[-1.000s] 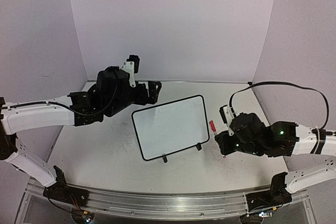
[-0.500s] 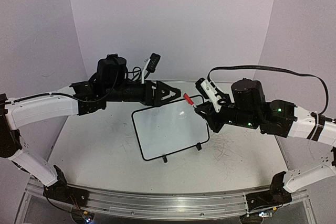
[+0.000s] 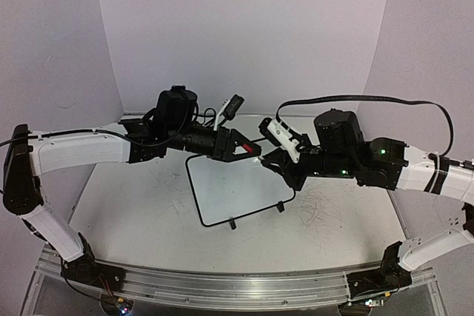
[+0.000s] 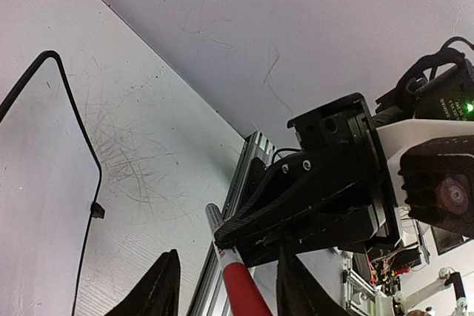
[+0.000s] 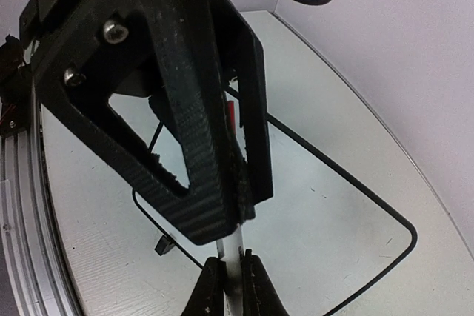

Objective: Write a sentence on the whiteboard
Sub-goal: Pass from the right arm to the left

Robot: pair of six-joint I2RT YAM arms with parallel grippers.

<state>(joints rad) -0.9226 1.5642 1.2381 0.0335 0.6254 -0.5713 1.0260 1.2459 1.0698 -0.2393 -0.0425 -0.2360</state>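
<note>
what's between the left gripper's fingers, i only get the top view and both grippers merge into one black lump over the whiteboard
observer: a marker. in the left wrist view its red cap sits between the left gripper's fingers, with a gap on each side.
operator: who has the other end
observer: the right gripper. its wrist view shows it shut on the marker's white barrel.
</note>
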